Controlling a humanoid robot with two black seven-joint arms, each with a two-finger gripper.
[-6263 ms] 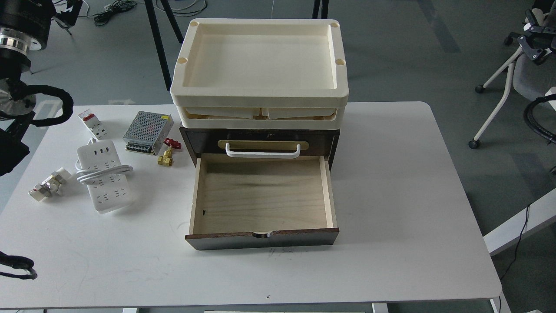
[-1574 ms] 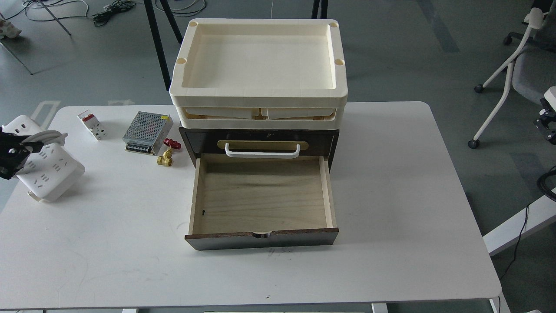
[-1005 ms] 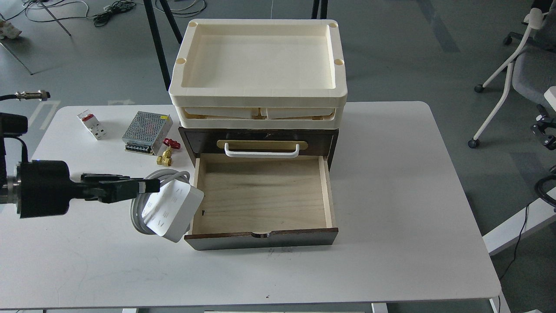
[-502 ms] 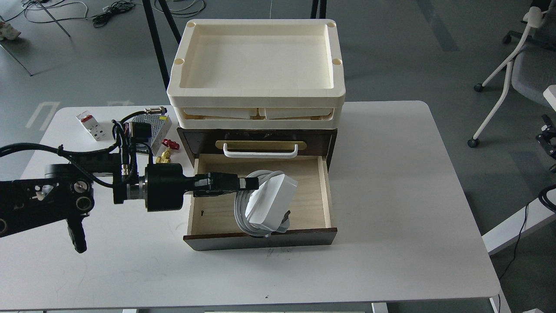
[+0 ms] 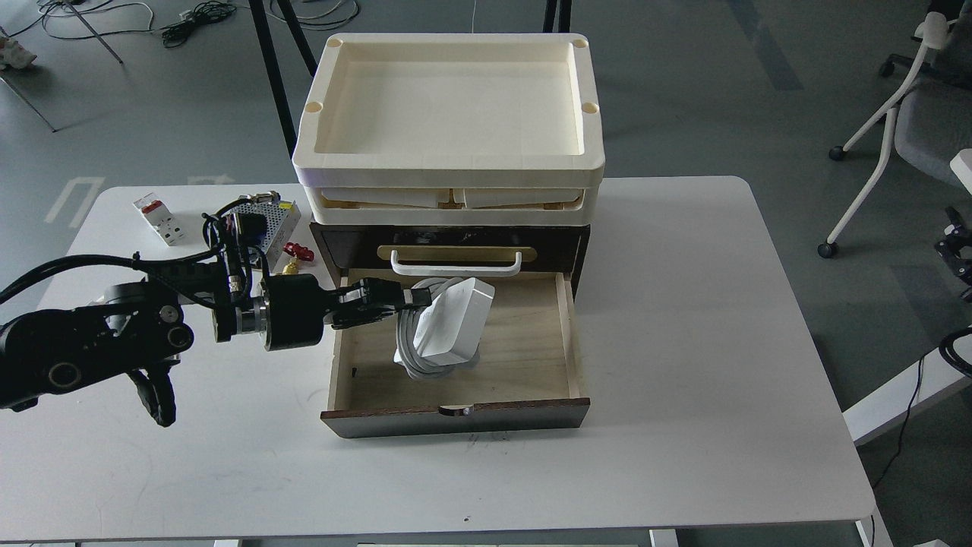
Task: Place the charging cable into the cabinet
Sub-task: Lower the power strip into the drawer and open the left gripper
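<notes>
Head view has the bottom light plywood drawer (image 5: 524,365) of the dark brown wooden cabinet (image 5: 566,247) pulled all the way out, and most of its floor on the right and front is bare, so lots of room in there. Black left gripper (image 5: 406,298) reaches in over the drawer's left wall, clamped on the white rectangular power strip with its white cord coiled around it (image 5: 448,327). That strip hangs inside the drawer's outline, left of centre, tipped up on end with its long axis running roughly top to bottom and leaning a bit, upper end close under the white bar handle (image 5: 456,266) on the brass plate. The grey-white cord loops bunch up on its left side and underneath, near the drawer floor; can't tell if they're actually touching the wood. Two cream trays (image 5: 448,163) are stacked on top of the cabinet. On the white table (image 5: 683,342), left of the cabinet, there's a silver perforated metal box (image 5: 262,209) partly hidden by the arm's cabling, a small white block with a red mark (image 5: 158,220) farther left, and a little red and brass fitting (image 5: 298,254) close to the cabinet's corner. Whole right half of the table is open. Grey floor around, a wheeled chair (image 5: 904,114) off right. Right gripper isn't visible.
</notes>
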